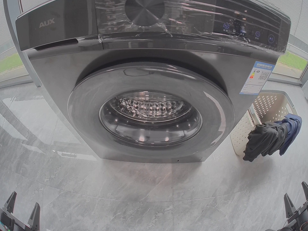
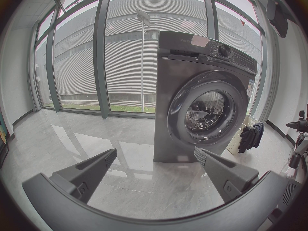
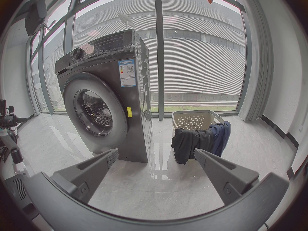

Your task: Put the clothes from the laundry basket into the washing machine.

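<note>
Plainly, the clothes (image 1: 269,138) are not in the drum yet. A dark garment (image 1: 261,143) and a blue garment (image 1: 291,127) hang draped over the near rim of the laundry basket (image 1: 268,104), with their long axes running down its perforated wall towards the floor (image 1: 154,190). The basket stands just beside the washing machine (image 1: 57,68), at about 3 o'clock from the round door (image 1: 150,81). That door looks shut, with the drum showing through its glass.

In the head view the right gripper (image 1: 295,196) sits low in the 4 o'clock corner. The clothes lie at roughly 11 o'clock from it, near, with only bare floor between. The left gripper (image 1: 23,206) sits in the 8 o'clock corner. From it the clothes lie between 2 and 3 o'clock, well apart, past the whole front of the machine. I judge the right arm much the better placed for the pick, and its wrist camera looks almost straight at the hanging fabric.

Both grippers have their fingers spread wide and hold nothing.

As I read it, the task is at its very start. The door most likely has to be swung open before anything can go in, and the left arm faces it more squarely. Because the cloth hangs vertically, a pinch near the rim, where the fabric bunches, seems the surest hold. The two garments overlap there, so one grasp may lift both or drag the second off onto the floor.
</note>
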Controlling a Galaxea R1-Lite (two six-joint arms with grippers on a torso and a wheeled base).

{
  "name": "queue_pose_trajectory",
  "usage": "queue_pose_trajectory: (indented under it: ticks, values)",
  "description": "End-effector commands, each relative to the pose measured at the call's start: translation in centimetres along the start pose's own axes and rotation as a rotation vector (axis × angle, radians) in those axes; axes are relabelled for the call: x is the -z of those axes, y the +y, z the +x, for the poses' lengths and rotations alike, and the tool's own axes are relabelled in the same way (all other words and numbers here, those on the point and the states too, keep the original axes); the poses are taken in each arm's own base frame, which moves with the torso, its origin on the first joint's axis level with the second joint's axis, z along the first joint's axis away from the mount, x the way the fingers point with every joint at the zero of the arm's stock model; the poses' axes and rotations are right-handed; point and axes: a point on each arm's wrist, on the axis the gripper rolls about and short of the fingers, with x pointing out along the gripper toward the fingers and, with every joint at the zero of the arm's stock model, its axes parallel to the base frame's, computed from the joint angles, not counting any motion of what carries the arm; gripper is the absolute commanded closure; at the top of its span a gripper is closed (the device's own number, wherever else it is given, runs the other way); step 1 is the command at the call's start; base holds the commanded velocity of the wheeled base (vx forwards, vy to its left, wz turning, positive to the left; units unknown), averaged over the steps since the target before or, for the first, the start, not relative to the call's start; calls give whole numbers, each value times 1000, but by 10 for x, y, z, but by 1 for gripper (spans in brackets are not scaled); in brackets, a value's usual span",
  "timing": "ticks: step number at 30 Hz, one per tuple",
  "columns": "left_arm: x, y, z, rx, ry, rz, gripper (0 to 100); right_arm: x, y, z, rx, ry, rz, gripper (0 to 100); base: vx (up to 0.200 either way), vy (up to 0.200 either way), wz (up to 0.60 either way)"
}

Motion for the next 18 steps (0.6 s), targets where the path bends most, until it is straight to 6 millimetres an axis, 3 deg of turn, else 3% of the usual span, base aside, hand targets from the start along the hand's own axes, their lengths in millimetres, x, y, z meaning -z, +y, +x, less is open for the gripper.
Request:
queue_pose_trajectory:
  ticks: [1, 16, 18]
  values:
    - [5, 0, 0, -1, 4, 0, 0, 5, 0, 0, -1, 4, 0, 0, 0, 0, 0]
    - [5, 0, 0, -1, 4, 0, 0, 5, 0, 0, -3, 2, 0, 0, 0, 0, 0]
    - [5, 0, 0, -1, 4, 0, 0, 5, 0, 0, -4, 2, 0, 0, 0, -200, 0]
